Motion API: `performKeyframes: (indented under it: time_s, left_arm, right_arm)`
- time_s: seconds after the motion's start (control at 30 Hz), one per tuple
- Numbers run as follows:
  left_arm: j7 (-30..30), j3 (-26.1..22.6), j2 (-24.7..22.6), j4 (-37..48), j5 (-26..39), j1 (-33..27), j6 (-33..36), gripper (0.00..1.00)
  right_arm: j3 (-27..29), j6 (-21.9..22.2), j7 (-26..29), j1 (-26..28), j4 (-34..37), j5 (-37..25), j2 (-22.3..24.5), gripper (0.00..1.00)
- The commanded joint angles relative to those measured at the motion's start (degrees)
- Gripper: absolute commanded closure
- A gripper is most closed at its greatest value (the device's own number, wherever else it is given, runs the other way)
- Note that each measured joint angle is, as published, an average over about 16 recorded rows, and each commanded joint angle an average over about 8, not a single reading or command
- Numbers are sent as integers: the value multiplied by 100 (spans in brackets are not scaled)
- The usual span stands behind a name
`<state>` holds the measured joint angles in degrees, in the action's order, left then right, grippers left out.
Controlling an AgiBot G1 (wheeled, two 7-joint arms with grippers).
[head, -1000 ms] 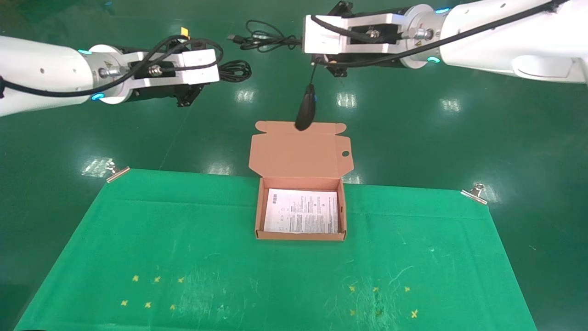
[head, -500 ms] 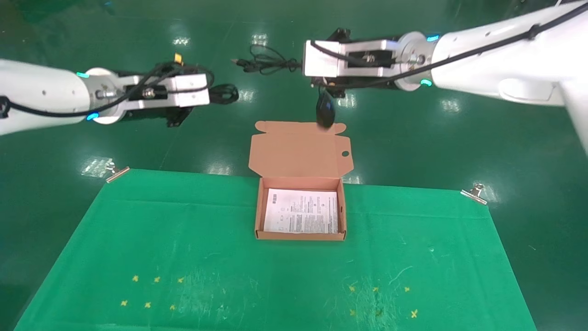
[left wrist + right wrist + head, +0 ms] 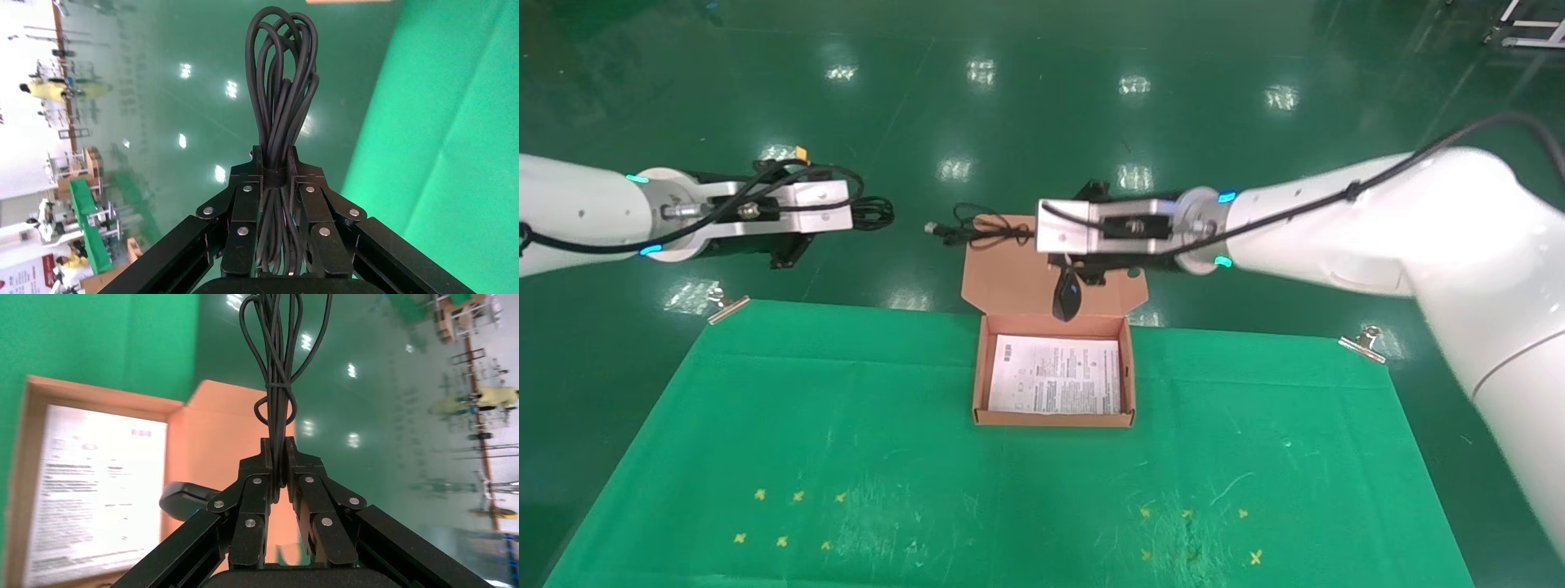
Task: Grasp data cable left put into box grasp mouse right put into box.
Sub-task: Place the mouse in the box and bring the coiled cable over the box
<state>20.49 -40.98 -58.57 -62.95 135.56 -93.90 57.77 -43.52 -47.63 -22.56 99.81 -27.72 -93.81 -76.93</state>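
Cardboard, orange-brown, forms the box (image 3: 1054, 420) sitting at the far middle of the green cloth (image 3: 764, 408), its lid (image 3: 1009, 282) folded back and leaning away from the robot. A white printed sheet (image 3: 1054, 385) lies flat inside and covers the bottom.

The right gripper (image 3: 1073, 263) hangs in the air over the open lid, just beyond the box's back wall. Its jaws are pressed together on the mouse's thin cord (image 3: 278, 386), pinching the gathered strands at the waist of the bundle, as the right wrist view shows. The mouse (image 3: 1066, 299) dangles below the gripper on that cord, nose up, in front of the lid and just above the box's back edge; whether it touches the lid cannot be told. The rest of the cord sticks out from the gripper toward the robot's left, and its plug (image 3: 935, 229) ends beyond the lid's far left corner.

The left gripper (image 3: 275, 177) is held in the air off the cloth's far left corner, well apart from the box. Its jaws are closed on the data cable (image 3: 281, 79), gripping the looped bundle about its middle so the loops stand out past the fingertips. In the head view those loops (image 3: 872, 213) show beyond the gripper, pointing toward the box.

Metal clips (image 3: 1362, 344) hold the cloth's two far corners, and small yellow crosses (image 3: 789, 518) mark its near part.
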Motion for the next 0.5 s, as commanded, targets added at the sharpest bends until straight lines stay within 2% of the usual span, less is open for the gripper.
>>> performKeyframes:
  time_s: [0.03, 0.5]
  left_arm:
    - [94, -7, 53, -54, 72, 31, 77, 100]
    - [299, -9, 163, -287, 196, 122, 216, 100]
  right_arm:
    - [-12, 25, -46, -86, 96, 45, -37, 100]
    - [-462, 139, 88, -566, 66, 887, -136, 100]
